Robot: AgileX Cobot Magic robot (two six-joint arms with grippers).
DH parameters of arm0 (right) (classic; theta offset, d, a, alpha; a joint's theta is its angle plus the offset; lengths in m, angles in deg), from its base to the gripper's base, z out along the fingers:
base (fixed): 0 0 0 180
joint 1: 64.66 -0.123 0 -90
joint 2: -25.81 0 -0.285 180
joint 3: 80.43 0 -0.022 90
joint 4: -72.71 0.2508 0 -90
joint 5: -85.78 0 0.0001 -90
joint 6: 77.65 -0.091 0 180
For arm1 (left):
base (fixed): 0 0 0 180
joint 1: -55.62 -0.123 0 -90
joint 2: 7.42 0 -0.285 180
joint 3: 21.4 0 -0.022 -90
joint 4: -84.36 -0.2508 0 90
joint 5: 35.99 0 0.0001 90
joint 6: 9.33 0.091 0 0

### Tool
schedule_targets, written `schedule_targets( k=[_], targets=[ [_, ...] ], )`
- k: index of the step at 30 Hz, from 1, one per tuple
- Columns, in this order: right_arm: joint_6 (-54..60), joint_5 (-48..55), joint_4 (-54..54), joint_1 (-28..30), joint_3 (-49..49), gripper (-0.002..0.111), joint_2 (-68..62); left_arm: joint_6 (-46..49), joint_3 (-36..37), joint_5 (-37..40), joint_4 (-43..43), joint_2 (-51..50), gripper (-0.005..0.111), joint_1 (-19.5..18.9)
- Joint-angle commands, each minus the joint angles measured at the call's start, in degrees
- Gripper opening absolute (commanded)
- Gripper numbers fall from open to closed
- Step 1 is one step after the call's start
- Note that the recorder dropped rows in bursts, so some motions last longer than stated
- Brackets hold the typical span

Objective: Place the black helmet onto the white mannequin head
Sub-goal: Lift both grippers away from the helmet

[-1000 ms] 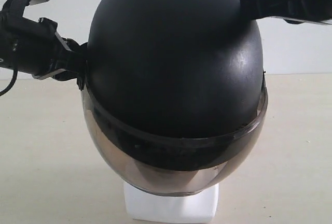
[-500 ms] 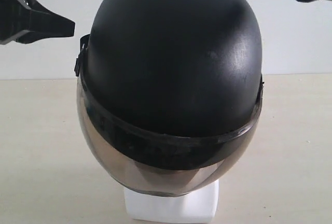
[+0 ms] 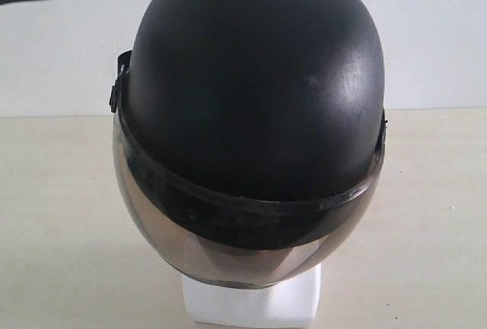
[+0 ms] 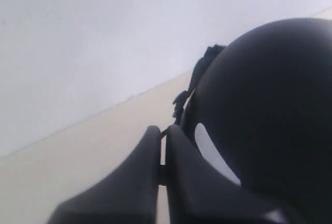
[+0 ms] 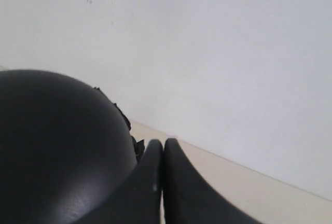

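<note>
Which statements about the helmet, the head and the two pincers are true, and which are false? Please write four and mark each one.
1. The black helmet sits on the white mannequin head. True.
2. The visor is lifted above the shell. False: it hangs down over the face.
3. The right pincer grips the helmet. False: it is shut on nothing, off the helmet.
4. The left pincer is shut and empty. True.
</note>
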Motion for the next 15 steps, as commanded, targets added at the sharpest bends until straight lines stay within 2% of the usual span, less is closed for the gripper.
schedule_targets(
  k=[1, 5, 8, 11, 15],
  targets=[
    [-1.2, -1.2, -1.3, 0.0, 3.8, 0.000, 9.3, -6.6, 7.2, -8.5, -8.3, 12.0, 0.004, -0.3],
    [-0.7, -15.7, -1.5, 0.0, 17.5, 0.000, 21.1, -9.9, 19.8, -18.3, -8.9, 24.3, 0.004, -0.3],
    [-0.5, -24.6, -1.5, 0.0, 28.6, 0.000, 28.7, -9.9, 28.4, -22.0, -8.9, 31.9, 0.004, -0.3],
    [-3.8, -25.9, 0.9, 0.0, 37.6, 0.000, 35.1, -9.9, 34.2, -22.1, -8.9, 38.9, 0.004, -0.3],
    [-9.1, -22.7, 2.2, 0.0, 44.2, 0.000, 41.0, -9.9, 37.3, -20.5, -8.9, 46.5, 0.004, -0.3]
  ],
)
